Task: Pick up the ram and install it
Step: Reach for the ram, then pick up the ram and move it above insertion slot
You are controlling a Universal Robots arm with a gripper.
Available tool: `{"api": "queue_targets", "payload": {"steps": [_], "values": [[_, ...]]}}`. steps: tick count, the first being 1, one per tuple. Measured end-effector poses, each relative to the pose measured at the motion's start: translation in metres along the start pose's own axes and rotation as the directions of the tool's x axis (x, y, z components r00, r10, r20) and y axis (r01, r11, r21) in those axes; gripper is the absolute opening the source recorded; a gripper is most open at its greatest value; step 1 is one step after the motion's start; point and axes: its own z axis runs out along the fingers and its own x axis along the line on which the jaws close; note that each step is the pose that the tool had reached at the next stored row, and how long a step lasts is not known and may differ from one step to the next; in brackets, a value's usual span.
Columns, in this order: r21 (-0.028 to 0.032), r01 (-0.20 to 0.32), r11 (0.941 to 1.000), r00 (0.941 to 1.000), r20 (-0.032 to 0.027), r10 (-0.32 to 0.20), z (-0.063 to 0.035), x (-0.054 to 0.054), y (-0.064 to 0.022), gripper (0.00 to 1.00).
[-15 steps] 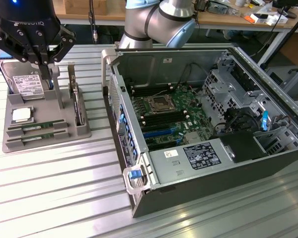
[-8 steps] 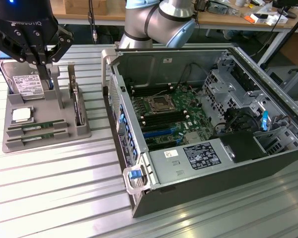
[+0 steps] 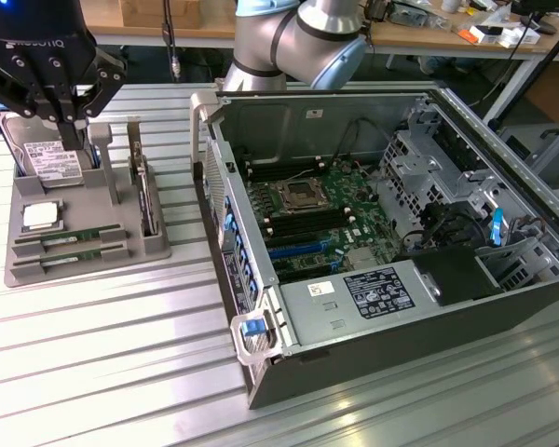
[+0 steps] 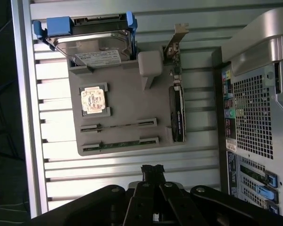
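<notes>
Two ram sticks lie edge-up in slots of a grey holder tray (image 3: 121, 244): one ram stick (image 3: 72, 238) (image 4: 119, 125) sits beside the other (image 3: 72, 255) (image 4: 120, 143). My black gripper (image 3: 73, 138) (image 4: 152, 170) hangs above the tray, over its hard-drive end in the exterior view. Its fingers are shut together with nothing between them. In the wrist view the fingertips sit off the tray's edge, on the ram side. The open computer case (image 3: 540, 289) stands at the exterior view's right, its motherboard (image 3: 307, 209) and memory slots (image 3: 303, 226) exposed.
The tray also carries a silver hard drive (image 3: 47, 156) (image 4: 96, 47), a square processor chip (image 3: 39, 216) (image 4: 93, 100) and an upright expansion card (image 3: 145, 191) (image 4: 177, 113). The case's rear panel (image 4: 254, 108) rises close beside the tray. All rests on a ribbed metal table (image 3: 102, 354).
</notes>
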Motion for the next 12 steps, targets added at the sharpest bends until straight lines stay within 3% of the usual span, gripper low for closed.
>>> {"api": "queue_targets", "payload": {"steps": [6, 12], "values": [[0.0, 0.0, 1.0, 1.0, 0.0, 0.0, -0.0002, 0.008, -0.0006, 0.11], [0.0, 0.0, 1.0, 1.0, 0.0, 0.0, -0.0003, 0.0082, -0.0006, 0.11]]}}
